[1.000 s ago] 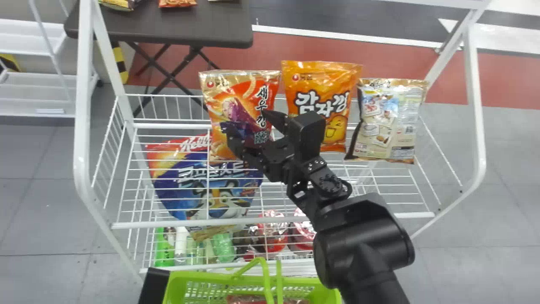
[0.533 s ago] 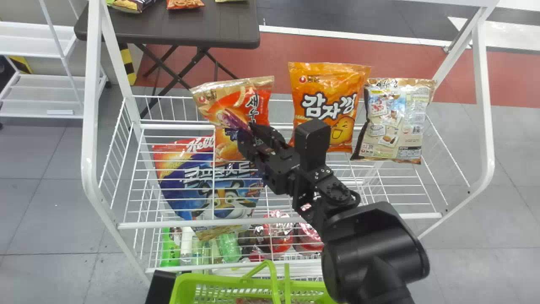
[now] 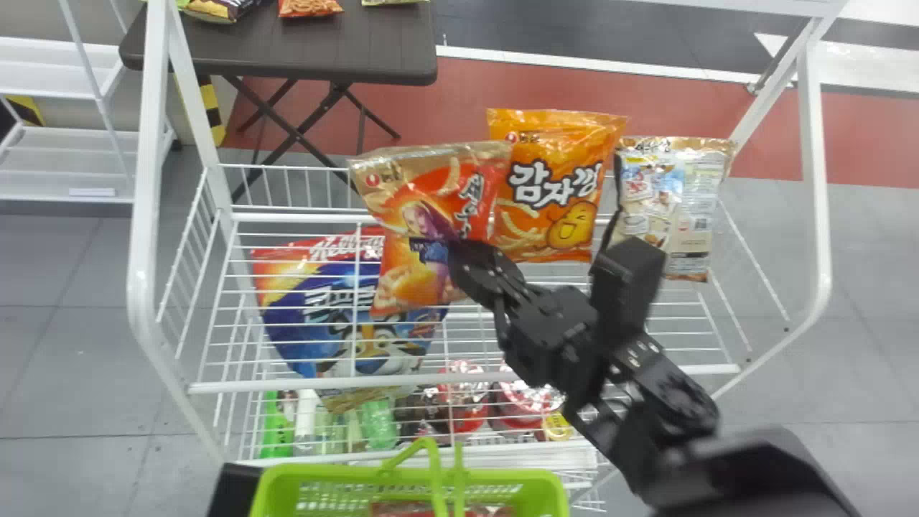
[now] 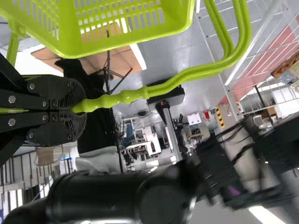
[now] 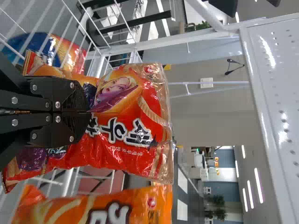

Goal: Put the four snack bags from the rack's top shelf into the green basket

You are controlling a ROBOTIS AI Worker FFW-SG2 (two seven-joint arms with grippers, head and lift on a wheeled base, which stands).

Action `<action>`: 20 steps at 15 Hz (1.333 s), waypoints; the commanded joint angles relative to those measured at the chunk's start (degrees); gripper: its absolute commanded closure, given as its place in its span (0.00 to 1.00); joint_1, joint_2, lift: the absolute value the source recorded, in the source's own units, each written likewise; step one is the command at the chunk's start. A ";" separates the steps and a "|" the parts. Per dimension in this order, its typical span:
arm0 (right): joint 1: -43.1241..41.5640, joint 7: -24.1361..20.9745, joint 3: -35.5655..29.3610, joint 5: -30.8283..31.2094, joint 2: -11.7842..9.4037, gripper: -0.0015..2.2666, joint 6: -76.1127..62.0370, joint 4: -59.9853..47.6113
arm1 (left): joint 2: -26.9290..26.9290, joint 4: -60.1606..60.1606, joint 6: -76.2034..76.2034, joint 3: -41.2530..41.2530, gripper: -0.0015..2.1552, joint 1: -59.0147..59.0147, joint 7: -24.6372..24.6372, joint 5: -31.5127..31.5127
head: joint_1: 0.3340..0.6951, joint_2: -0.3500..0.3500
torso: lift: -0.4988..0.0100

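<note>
Your right hand point(image 3: 459, 255) is right of centre in the head view, with the red bag point(image 3: 431, 215) held above the rack's top shelf point(image 3: 237, 215). In the right wrist view, that hand point(image 5: 88, 112) is closed down tight, pinching the bag. You have the bag roughly upright, printed front towards the head camera, its long axis close to vertical and its gold top leaning a little to the right. It overlaps the left edge of the orange bag point(image 3: 556, 190); whether they touch, you cannot tell.

The orange bag stands nearly upright, front towards you. Right of it, the beige bag point(image 3: 671, 194) is upright too, back panel towards you.

You get bold dark characters and a small round emblem on the red bag, and big white lettering over a smiling cartoon on the orange one. The beige bag's panel is packed with print too small to read.

Your right arm hides part of the beige bag. The green basket point(image 3: 323, 470) is cut off at the bottom edge, with a reddish packet point(image 3: 409, 509) partly visible inside. Your left hand point(image 3: 233, 492), at the lower left, is also cut off; by its wrist view, that hand point(image 4: 84, 110) is clamped on the basket's handle point(image 4: 128, 95).
</note>
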 commanded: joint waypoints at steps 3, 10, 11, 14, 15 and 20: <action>14.96 5.73 -16.72 -10.72 -1.30 0.95 20.20 -17.49 | -0.38 -0.01 -0.33 0.69 1.00 0.10 0.27 0.02 | 1.00 0.00 | 0.98; 17.24 14.16 -31.57 -21.26 -3.06 0.95 64.85 -20.57 | -0.82 -0.27 -1.74 -0.01 1.00 1.16 1.50 -0.06 | 1.00 0.00 | 0.98; 17.86 14.60 -30.34 -22.05 -3.59 0.95 64.96 -19.42 | -0.82 -0.45 -1.74 -0.27 1.00 1.07 1.50 -0.24 | 1.00 0.00 | 0.98; 18.03 14.60 -24.36 -22.93 -3.67 0.95 64.96 -16.87 | -0.73 -1.24 -1.56 -0.98 1.00 1.25 1.59 -0.33 | 1.00 0.00 | 0.98; 17.77 14.34 -22.25 -22.76 -3.67 0.95 64.67 -16.08 | -0.73 -1.50 -1.56 -1.42 1.00 1.42 1.68 -0.42 | 1.00 0.00 | 0.98; 13.73 11.26 -5.91 -15.37 -3.50 0.95 50.26 -7.29 | -0.55 -2.56 -1.74 -2.21 1.00 2.21 1.59 -0.59 | 1.00 0.00 | 0.98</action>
